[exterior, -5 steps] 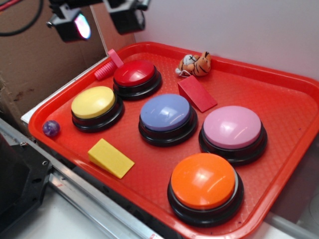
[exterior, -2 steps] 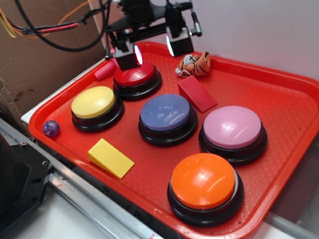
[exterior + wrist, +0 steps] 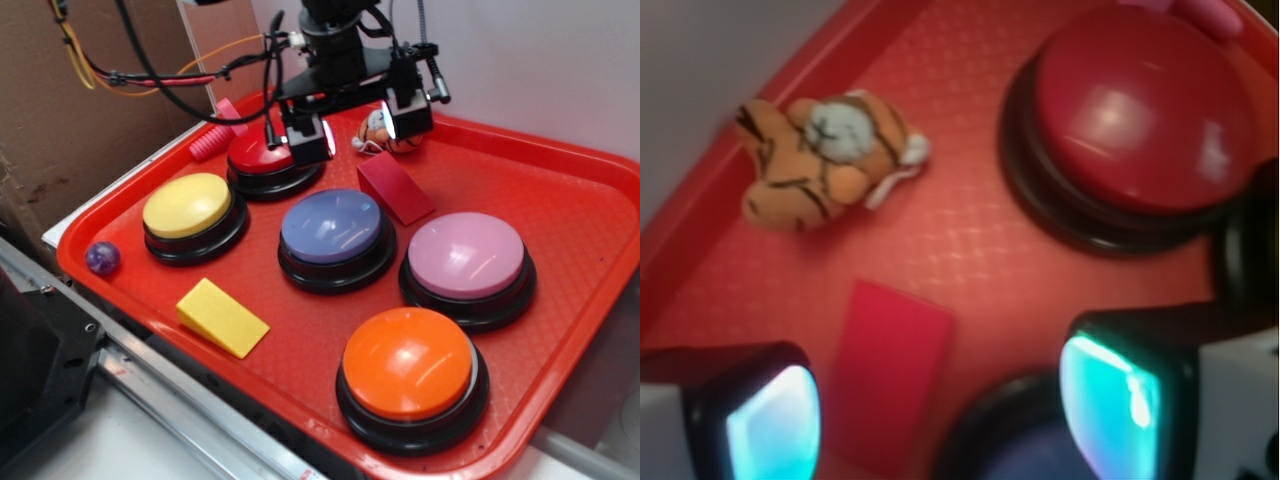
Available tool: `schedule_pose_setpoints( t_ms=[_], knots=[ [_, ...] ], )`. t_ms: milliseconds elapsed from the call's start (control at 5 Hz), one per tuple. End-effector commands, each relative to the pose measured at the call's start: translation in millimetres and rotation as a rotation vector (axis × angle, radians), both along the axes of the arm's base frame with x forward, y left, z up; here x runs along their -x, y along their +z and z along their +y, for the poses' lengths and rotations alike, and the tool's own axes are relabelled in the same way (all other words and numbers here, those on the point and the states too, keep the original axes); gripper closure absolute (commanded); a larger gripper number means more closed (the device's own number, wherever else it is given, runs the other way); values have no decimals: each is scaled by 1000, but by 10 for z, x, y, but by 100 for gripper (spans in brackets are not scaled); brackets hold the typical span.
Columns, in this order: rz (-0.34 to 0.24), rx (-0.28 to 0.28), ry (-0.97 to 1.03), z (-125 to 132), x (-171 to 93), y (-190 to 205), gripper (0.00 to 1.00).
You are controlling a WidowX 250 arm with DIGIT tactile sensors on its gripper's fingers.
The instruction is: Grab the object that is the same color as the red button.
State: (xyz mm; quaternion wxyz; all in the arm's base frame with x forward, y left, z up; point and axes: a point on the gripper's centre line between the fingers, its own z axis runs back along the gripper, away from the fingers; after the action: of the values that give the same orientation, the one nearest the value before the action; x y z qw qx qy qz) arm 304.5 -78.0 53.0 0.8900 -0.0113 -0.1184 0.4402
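Red wedge [image 3: 395, 188] is the block to be grabbed, and it lies untouched on the red tray [image 3: 560, 190], toward the tray's back edge, between the red button [image 3: 268, 155] and the far-side rim, just in front of the small toy tiger [image 3: 392, 130]. Its long sloping face rises toward the back, where a short upright end faces the tiger. The surface is smooth, dark red, a shade duller than the tray under it, and the block is smaller than any button.

The gripper [image 3: 358, 128] hangs above the gap between the red button and the wedge, jaws spread wide and holding nothing; its two lit pads [image 3: 775, 425] show at the bottom of the wrist view with the wedge [image 3: 885, 370] lying closer to the left pad than to the middle.

This looks like the approach step: the match to the button's colour is made, the grasp not yet begun. The next move likely calls for a small shift to bring the wedge midway between the pads, then a descent. Closing across the flat parallel sides rather than the slope would seem safer, since the slanted face could squeeze out. The blue button [image 3: 333, 228] sits near the wedge's front end, leaving little room there.
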Motion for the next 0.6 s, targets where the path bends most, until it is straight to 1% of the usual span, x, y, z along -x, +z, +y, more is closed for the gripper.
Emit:
schedule_pose_setpoints(
  t_ms=[0,400],
  knots=[
    [-33,-3,-30,-26,-239,-1,0],
    [17,-7,-31,-57,-288,-264,0]
  ],
)
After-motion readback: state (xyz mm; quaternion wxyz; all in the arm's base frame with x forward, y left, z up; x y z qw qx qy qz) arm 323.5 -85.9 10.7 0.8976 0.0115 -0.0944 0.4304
